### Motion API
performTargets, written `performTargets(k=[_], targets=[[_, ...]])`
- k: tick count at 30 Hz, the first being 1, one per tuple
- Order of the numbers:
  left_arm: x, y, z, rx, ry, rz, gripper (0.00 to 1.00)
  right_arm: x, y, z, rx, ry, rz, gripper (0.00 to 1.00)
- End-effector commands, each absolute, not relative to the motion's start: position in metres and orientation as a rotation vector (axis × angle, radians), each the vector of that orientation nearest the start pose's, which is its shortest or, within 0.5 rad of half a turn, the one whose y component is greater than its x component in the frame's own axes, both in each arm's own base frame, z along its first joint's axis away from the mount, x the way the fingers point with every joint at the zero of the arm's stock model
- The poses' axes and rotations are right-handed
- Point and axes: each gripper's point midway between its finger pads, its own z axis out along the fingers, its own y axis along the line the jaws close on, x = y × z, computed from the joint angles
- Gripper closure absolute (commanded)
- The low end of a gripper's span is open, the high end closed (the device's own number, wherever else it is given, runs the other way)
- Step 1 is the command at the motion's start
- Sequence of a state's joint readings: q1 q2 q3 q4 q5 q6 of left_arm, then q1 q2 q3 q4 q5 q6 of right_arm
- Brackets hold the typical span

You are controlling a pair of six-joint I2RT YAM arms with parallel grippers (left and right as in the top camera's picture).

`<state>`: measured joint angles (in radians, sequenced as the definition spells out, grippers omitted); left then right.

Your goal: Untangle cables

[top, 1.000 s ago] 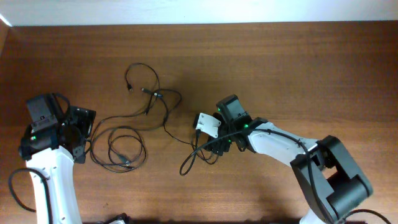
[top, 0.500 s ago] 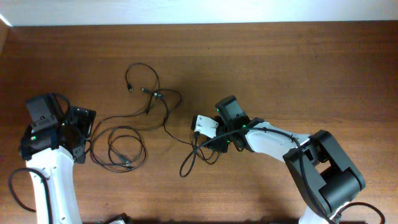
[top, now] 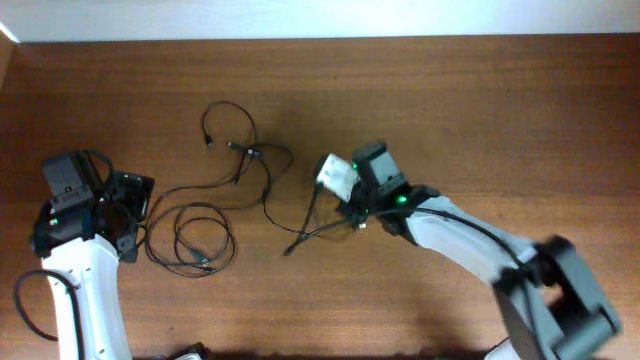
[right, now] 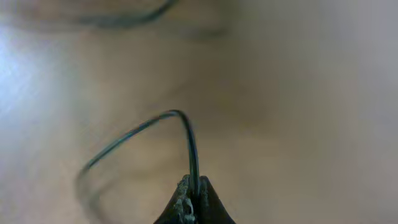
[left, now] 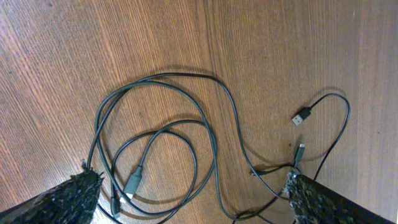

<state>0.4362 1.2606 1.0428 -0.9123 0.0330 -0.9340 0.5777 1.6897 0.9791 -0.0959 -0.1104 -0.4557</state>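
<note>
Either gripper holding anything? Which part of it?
Right gripper is shut on a thin black cable, pinching the bare cord; no plug shows at the pinch. Left gripper is open, holding nothing.

Right arm (top: 450,225) reaches in, left arm (top: 85,270) tucked back
Right gripper (right: 191,190) pinches a cable (right: 140,129); left gripper (left: 193,182) gapes wide

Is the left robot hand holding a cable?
No, the left gripper stands open, with the cables lying loose on the table below it.
</note>
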Motion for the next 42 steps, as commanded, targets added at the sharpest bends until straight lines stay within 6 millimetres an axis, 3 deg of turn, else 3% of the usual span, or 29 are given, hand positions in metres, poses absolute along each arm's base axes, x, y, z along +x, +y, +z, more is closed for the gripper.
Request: performTargets(k=[1,4,6,9,11,13,25,27,29,30,31,35,38,41,42], targets=[[0.27,0.123,0.148,-1.701,2.115,-0.171,0.01,0.397,0.217,0.201,-0.825,1.925,-0.091,0.96],[0.27,0.123,0.148,-1.701,2.114,-0.172,0.01,0.381,0.168,0.305,-0.539,1.757,-0.202,0.96],[0.27,0.124,0.148,-1.701,2.114,-0.171,0.01,0.366,0.137,0.348,-0.394,1.682,-0.269,0.96],[0.27,0.123,0.148,-1.701,2.114,-0.172,0.01,0.346,0.091,0.379,-0.195,1.642,-0.407,0.96],[0.27,0.123,0.148,-1.701,2.114,-0.172,0.01,0.337,0.061,0.385,-0.06,1.645,-0.535,0.96],[0.27,0.124,0.148,-1.701,2.114,-0.171,0.01,0.337,0.049,0.384,-0.017,1.652,-0.582,0.96],[0.269,0.123,0.147,-1.703,2.118,-0.173,0.01,0.347,0.054,0.366,-0.064,1.699,-0.612,0.96],[0.274,0.115,0.148,-1.597,2.195,-0.225,0.01,0.349,0.055,0.364,-0.066,1.703,-0.612,0.96],[0.295,0.096,0.158,-1.259,2.323,-0.36,0.01,0.35,0.058,0.364,-0.038,1.698,-0.563,0.96],[0.313,0.071,0.173,-0.892,2.381,-0.508,0.01,0.351,0.063,0.365,-0.029,1.692,-0.508,0.96],[0.319,0.057,0.18,-0.723,2.388,-0.573,0.01,0.353,0.067,0.365,-0.019,1.688,-0.462,0.96],[0.325,0.019,0.185,-0.538,2.42,-0.658,0.01,0.357,0.082,0.376,0.026,1.639,-0.286,0.96],[0.333,-0.022,0.19,-0.367,2.434,-0.704,0.01,0.359,0.099,0.409,0.025,1.512,-0.136,0.96],[0.344,-0.089,0.201,0.085,2.377,-0.687,0.01,0.355,0.116,0.448,0.008,1.354,0.018,0.96],[0.345,-0.098,0.2,0.166,2.369,-0.649,0.01,0.353,0.116,0.454,0.018,1.332,0.028,0.96]])
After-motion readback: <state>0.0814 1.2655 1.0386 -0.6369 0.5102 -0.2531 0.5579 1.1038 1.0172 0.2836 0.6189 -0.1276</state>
